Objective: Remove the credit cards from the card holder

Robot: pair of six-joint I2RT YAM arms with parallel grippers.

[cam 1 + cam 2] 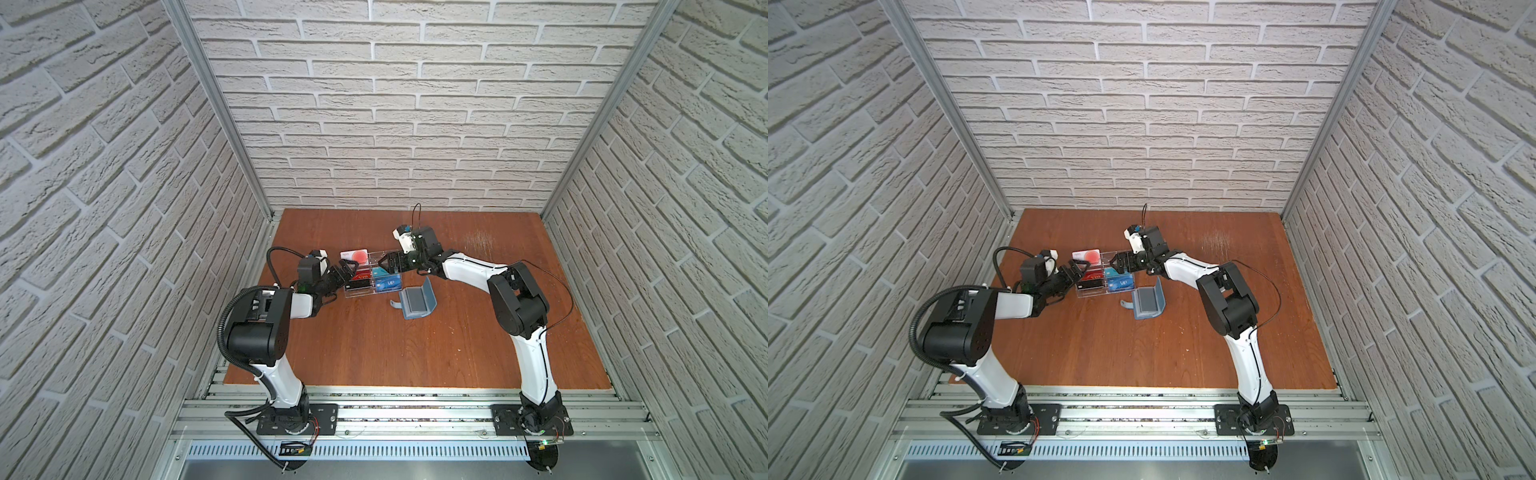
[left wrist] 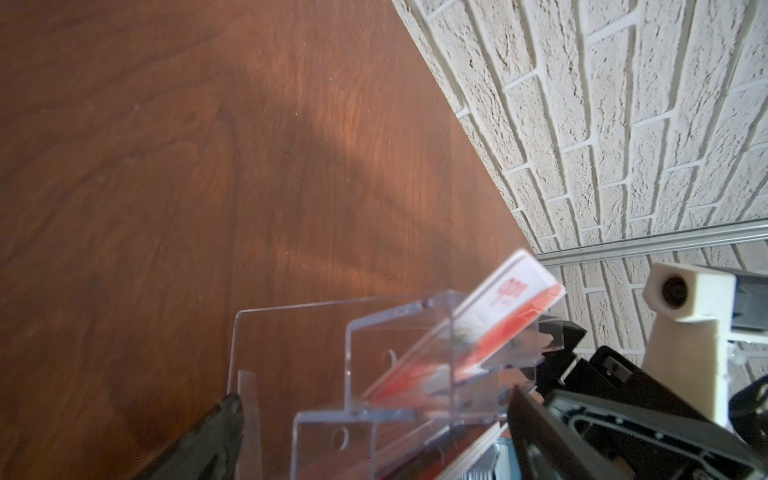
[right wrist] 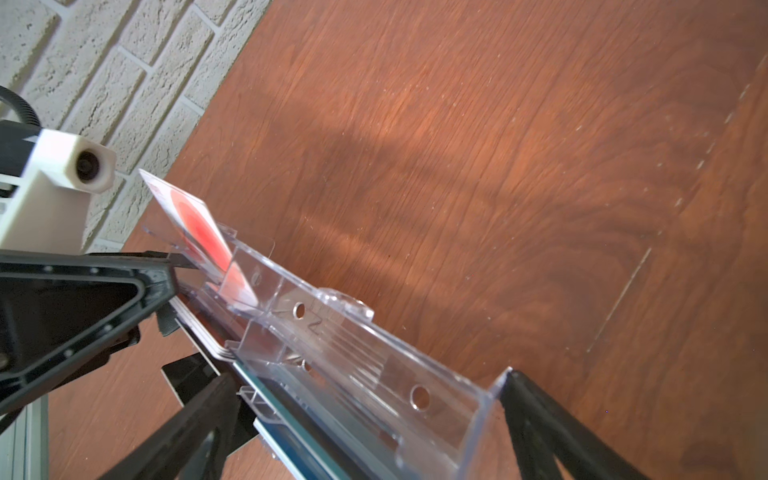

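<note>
A: The end effectors?
B: The left end effector (image 1: 348, 268) is apart at the clear rack's (image 1: 356, 293) left end, the right end effector (image 1: 383, 262) apart at its right end; both empty.
A: The card holder (image 1: 417, 302)?
B: Open on the surface (image 1: 415, 353), lower right of the rack. Pin one flap, pull straight along the pocket.

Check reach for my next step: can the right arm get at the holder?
Likely yes: the holder lies on bare table near the right gripper, whose open jaws straddle the end of the rack; nothing stands between.
</note>
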